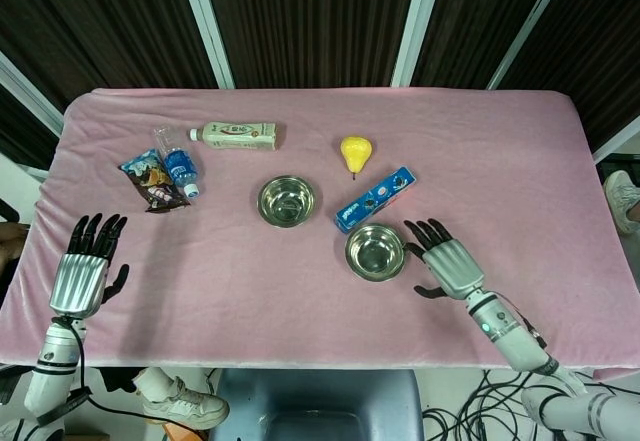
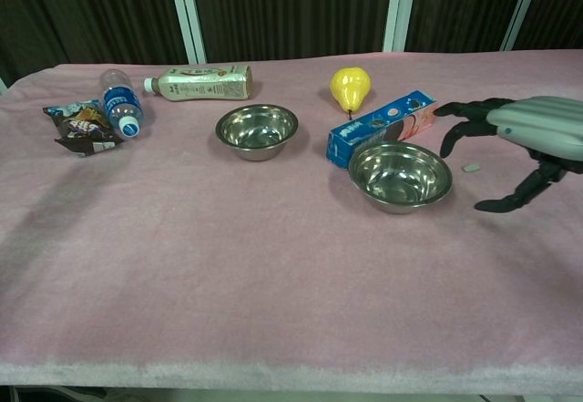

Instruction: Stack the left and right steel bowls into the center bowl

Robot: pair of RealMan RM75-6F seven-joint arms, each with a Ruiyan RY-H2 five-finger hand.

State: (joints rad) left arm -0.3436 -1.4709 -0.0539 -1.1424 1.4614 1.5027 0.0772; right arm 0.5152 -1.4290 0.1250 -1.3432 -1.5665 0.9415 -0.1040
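Observation:
Two steel bowls show on the pink table. One bowl (image 1: 286, 201) (image 2: 257, 130) sits near the middle, the other bowl (image 1: 376, 252) (image 2: 400, 175) to its right and nearer the front. Both stand upright and apart. My right hand (image 1: 447, 261) (image 2: 528, 142) hovers just right of the nearer bowl with fingers spread, holding nothing and not touching the rim. My left hand (image 1: 88, 266) is at the table's left front edge, fingers apart and empty; the chest view does not show it.
A yellow pear (image 1: 355, 152) and a blue box (image 1: 375, 199) lie behind the nearer bowl. At the back left are a milk-tea bottle (image 1: 235, 135), a water bottle (image 1: 178, 165) and a snack packet (image 1: 152, 182). A small grey piece (image 2: 471, 167) lies under my right hand.

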